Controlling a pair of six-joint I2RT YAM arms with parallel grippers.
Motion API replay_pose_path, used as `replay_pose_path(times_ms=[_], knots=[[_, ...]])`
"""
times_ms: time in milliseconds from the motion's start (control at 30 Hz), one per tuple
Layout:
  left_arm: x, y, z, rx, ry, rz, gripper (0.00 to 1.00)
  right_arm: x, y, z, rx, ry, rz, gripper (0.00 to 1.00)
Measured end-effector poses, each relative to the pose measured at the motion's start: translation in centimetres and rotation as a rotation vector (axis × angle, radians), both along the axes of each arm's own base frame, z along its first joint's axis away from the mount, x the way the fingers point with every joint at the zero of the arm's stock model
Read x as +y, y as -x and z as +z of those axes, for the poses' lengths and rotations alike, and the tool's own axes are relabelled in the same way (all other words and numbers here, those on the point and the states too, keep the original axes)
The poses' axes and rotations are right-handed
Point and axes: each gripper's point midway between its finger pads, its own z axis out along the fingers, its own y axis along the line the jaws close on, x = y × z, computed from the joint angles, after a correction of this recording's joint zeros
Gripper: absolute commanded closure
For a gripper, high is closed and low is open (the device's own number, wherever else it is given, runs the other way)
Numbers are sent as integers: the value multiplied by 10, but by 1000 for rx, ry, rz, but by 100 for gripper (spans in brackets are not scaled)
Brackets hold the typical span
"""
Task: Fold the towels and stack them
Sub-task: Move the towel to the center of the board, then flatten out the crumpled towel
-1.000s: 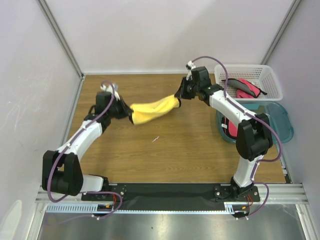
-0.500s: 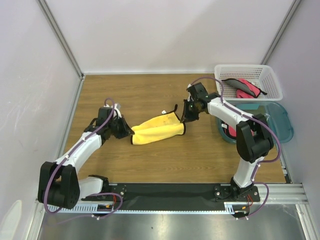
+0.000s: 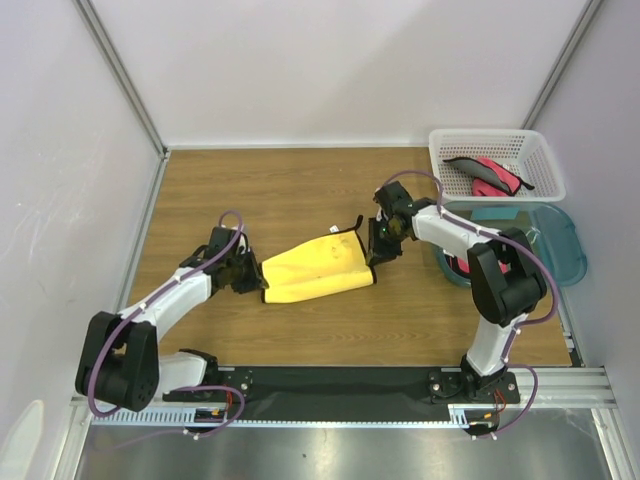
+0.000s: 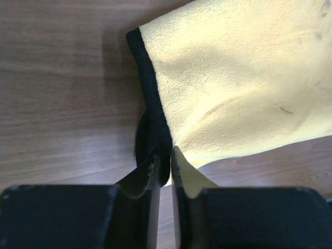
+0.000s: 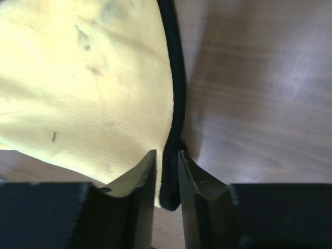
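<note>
Against the far right corner of the table, the white lattice basket (image 3: 497, 160) holds a pink-red towel (image 3: 487, 176), crumpled, with its black back and edging showing along the top. Just nearer than the basket sits the teal translucent tub (image 3: 558, 240). A second pink-red towel (image 3: 460, 256) lies inside it, partly hidden behind the right arm.

Left of the basket and nearer, well apart from it on the open wood, the yellow towel (image 3: 315, 268) lies flat with its yellow face up. Black edging shows at both short ends, and one black corner curls up on the side toward the basket.

The right gripper (image 3: 378, 252) is down at the towel end nearer the basket. In the right wrist view the black hem runs between its fingers (image 5: 137, 174) with a sliver of room on one side, so I cannot tell whether they pinch it. The left gripper (image 3: 255, 281) is at the end farther from the basket. Its fingers (image 4: 145, 174) are drawn close on the black hem, with no gap showing around the cloth.

The table (image 3: 290, 190) is brown wood grain. Pale walls enclose it on three sides, with aluminium posts (image 3: 120, 75) running up the corners behind and to the left of the basket. A black base plate (image 3: 340, 380) and a metal rail cross the near edge under the arm bases.
</note>
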Motion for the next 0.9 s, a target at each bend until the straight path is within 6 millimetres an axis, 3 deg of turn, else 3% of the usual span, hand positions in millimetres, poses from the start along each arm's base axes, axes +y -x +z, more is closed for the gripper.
replay_pose_path(times_ms=[33,67,167,200,400,500,667,900], knots=[[2,-2,0,-4,-10,6,74,1,-7,2,-21,3,4,66],[3,-4,0,-7,-19,9,55,1,-12,5,-35,4,6,59],[9,-12,5,-27,-58,25,24,3,-30,17,-90,-7,2,45],[12,-16,8,-40,-76,35,21,4,-37,23,-111,-17,-2,44],[23,-56,44,-189,-141,93,15,12,-93,60,-277,-93,-50,37],[24,-73,49,-235,-152,117,14,18,-117,63,-329,-110,-85,34],[22,-91,29,-224,-159,140,13,25,-139,35,-330,-73,-127,35],[16,-100,21,-235,-113,179,13,30,-142,0,-302,4,-142,36]])
